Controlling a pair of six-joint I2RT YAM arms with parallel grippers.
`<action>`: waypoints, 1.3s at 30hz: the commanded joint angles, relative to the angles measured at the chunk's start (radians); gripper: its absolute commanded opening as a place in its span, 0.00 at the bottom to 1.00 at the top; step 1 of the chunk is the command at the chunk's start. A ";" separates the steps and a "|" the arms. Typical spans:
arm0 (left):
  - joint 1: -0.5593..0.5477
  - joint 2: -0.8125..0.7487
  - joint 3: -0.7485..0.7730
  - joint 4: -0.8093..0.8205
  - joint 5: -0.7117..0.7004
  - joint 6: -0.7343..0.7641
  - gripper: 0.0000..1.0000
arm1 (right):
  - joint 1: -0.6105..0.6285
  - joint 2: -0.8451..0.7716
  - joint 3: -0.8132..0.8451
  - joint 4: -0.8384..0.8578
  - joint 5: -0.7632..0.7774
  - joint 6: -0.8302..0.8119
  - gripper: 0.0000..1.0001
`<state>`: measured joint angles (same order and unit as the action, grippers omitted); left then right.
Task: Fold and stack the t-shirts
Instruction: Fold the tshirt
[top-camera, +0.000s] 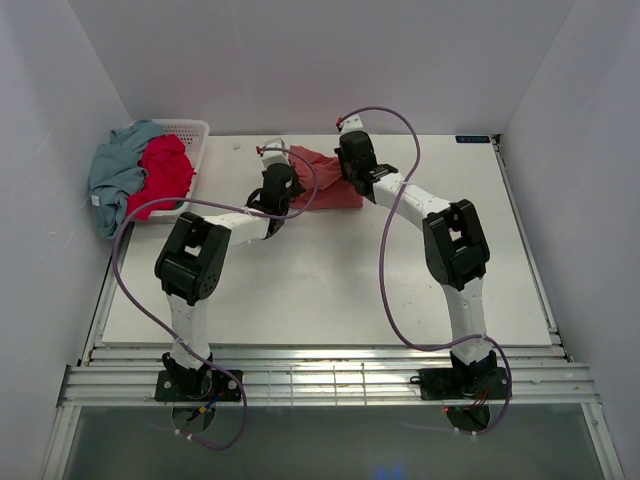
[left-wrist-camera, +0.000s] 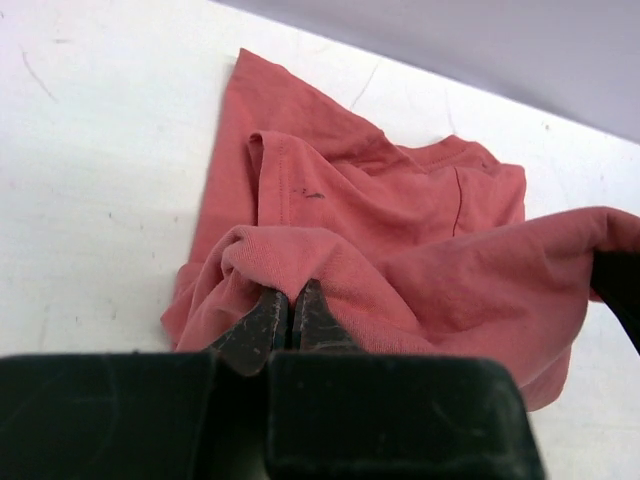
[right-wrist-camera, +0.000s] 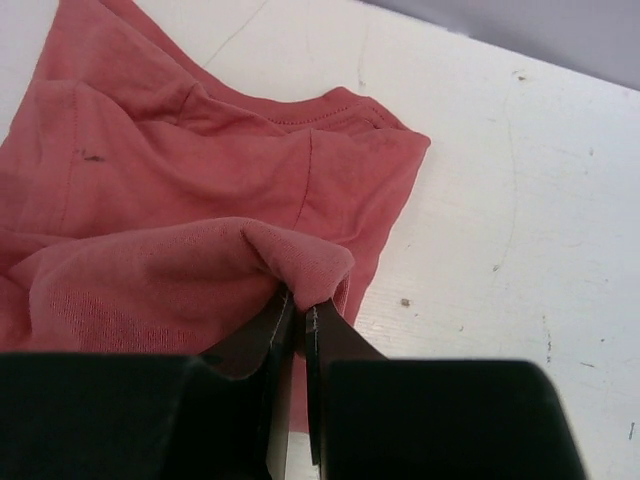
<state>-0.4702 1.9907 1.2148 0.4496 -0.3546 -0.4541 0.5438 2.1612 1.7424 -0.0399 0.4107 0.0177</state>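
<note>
Left tool (left-wrist-camera: 291, 298) and right tool (right-wrist-camera: 300, 303) pinch the crumpled salmon shirt (left-wrist-camera: 400, 215).

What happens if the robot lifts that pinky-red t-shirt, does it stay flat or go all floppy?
Probably floppy: the salmon-red t-shirt drapes and bunches between the left pincer and the right pincer. It is likely light, since small pinches of cloth hold it. It probably won't slip; the knit looks soft, not shiny.

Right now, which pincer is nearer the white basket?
Left. The left pincer, shut on the salmon shirt, sits right of the basket. The right pincer holds the shirt's other end, farther right.
</note>
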 joint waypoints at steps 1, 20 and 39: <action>0.019 0.019 0.080 0.018 0.009 -0.017 0.00 | -0.015 0.011 0.077 0.068 0.053 -0.013 0.08; 0.097 0.391 0.611 -0.055 0.163 -0.058 0.19 | -0.038 0.124 0.170 0.124 0.279 0.004 0.08; 0.128 0.346 0.646 -0.092 0.271 -0.095 0.90 | -0.042 -0.124 -0.161 0.486 0.196 -0.095 0.77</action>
<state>-0.3294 2.4489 1.9312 0.3019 -0.1852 -0.5095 0.4934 2.1326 1.6100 0.3531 0.6903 -0.0963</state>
